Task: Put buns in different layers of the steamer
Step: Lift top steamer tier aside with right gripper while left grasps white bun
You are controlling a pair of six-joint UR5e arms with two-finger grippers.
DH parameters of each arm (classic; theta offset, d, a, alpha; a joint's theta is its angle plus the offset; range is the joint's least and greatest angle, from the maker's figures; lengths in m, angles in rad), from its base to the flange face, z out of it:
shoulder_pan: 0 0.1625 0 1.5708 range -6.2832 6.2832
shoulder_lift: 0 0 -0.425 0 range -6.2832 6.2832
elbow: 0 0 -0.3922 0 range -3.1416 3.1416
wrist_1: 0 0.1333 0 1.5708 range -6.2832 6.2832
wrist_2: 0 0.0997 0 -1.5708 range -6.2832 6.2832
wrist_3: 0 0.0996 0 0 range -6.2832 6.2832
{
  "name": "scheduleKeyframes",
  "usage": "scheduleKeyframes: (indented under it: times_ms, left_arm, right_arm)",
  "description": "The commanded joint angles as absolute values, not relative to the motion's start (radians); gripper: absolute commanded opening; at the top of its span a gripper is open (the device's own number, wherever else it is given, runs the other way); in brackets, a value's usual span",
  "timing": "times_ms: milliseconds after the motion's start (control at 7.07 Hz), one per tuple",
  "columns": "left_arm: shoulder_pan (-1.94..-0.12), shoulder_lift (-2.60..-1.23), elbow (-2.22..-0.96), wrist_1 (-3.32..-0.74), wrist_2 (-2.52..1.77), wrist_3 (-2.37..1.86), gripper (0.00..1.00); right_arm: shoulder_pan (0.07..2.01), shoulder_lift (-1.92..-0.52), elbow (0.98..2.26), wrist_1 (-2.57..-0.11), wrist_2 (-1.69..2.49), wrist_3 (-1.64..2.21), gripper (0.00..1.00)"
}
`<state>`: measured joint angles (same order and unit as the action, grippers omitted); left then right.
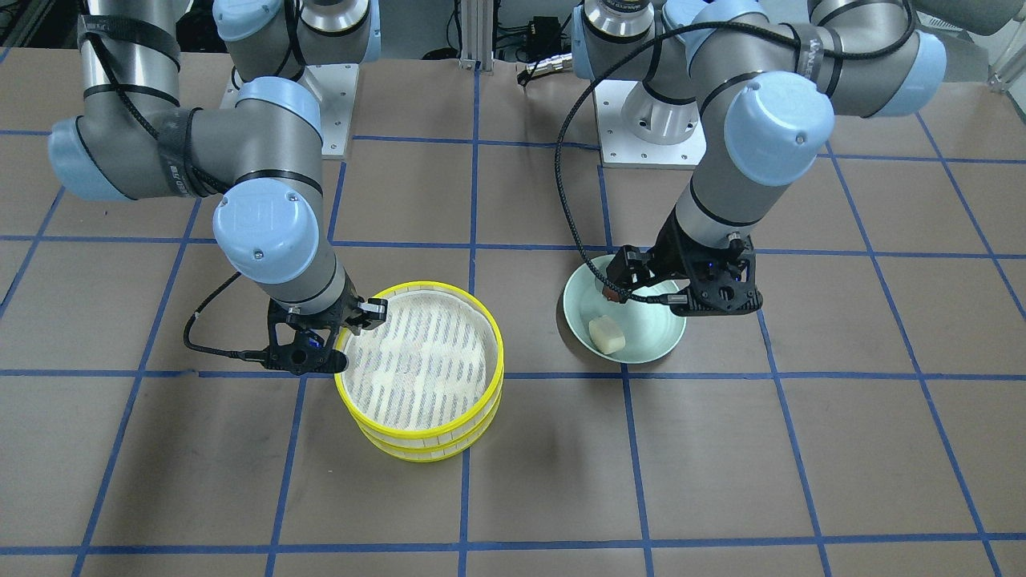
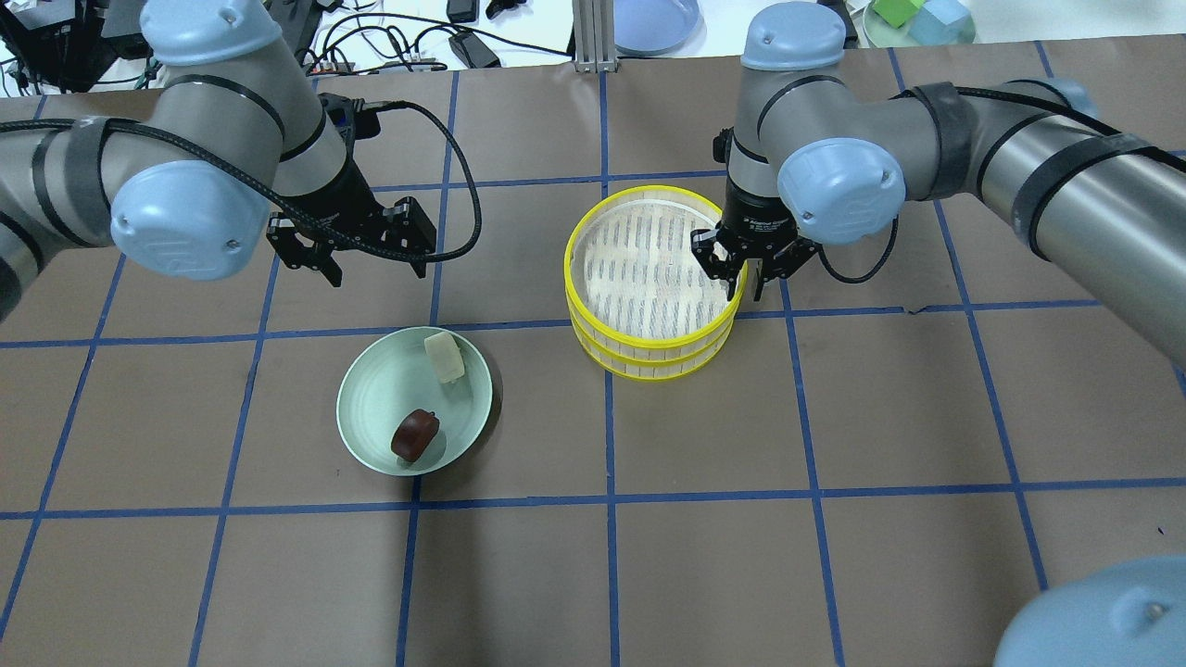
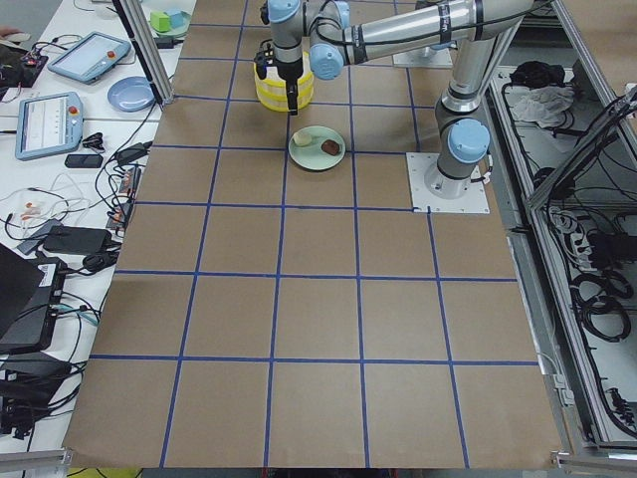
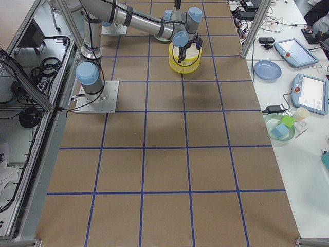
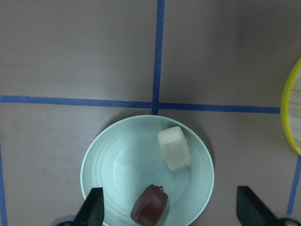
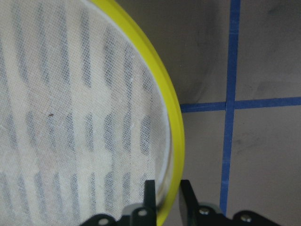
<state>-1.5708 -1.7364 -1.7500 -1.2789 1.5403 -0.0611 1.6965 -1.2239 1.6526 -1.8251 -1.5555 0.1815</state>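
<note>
In your overhead view, the left gripper [image 2: 378,270] hangs with jaws wide apart at 12 o'clock of the pale green round plate [image 2: 375,408]. On that plate the cream-white blocky bun [image 2: 445,357] lies at 1 o'clock and the dark reddish-brown rounded bun [image 2: 415,434] at 5 o'clock, apart from each other. From the front camera, this gripper hides most of the brown bun from you. Further right, two round yellow-rimmed steamer trays with mesh floors are stacked. The upper tray [image 2: 639,259] covers the lower tray [image 2: 649,363], so you cannot see its floor. The right gripper [image 6: 168,193] pinches the upper tray's rim at 4 o'clock, jaws narrow. Everything rests on the brown paper-covered table [image 2: 834,417], which is gridded with blue tape.
</note>
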Motion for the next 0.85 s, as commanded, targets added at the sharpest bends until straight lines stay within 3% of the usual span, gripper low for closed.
scheduleKeyframes:
  times_ms: [0, 707]
  left_arm:
    - [-1.571, -1.825, -1.782, -1.198, 1.532, -0.06, 1.0]
    - [-1.578, -1.979, -1.796, -1.155, 1.532, -0.061, 1.0]
  right_arm:
    - [1.697, -1.227, 1.644, -1.824, -1.555, 0.19, 0.0]
    - [1.617, -1.255, 1.532, -1.752, -1.562, 0.167, 0.0]
